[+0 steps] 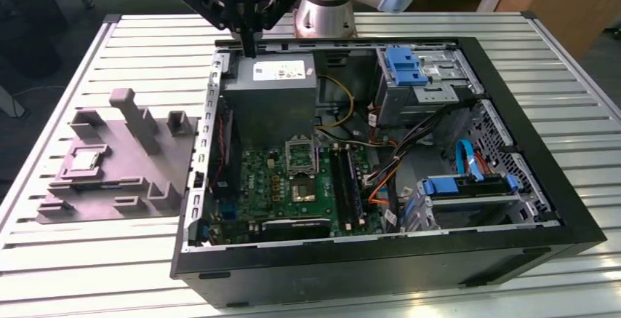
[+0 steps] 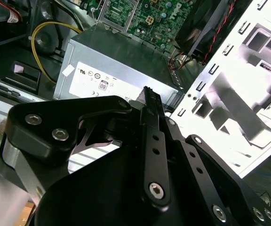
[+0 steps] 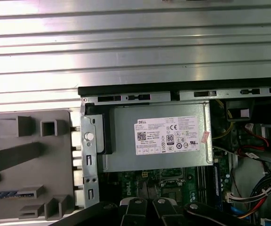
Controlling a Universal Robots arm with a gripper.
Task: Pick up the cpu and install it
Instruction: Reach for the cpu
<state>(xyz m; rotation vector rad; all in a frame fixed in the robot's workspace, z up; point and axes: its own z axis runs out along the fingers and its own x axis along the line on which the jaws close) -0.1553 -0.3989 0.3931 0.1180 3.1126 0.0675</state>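
Exterior view: small flat square silvery-grey cpu (image 1: 86,159) lies metal-top-up in large grey moulded tray (image 1: 102,191) — square, no long axis. Black gripper (image 1: 250,50) above grey power supply (image 1: 275,89) — fingers together, empty.

The exterior view looks down from high up and well back over the slatted table (image 1: 97,267). The open computer case (image 1: 388,260) sits mid-frame, with the grey tray (image 1: 97,191) at its 9 o'clock and the arm (image 1: 330,12) at 12 o'clock. The first wrist view faces straight down, nearer, above the power supply (image 3: 159,155). The second wrist view peers slantwise, very close, along the gripper (image 2: 152,101). All three views share that power supply.
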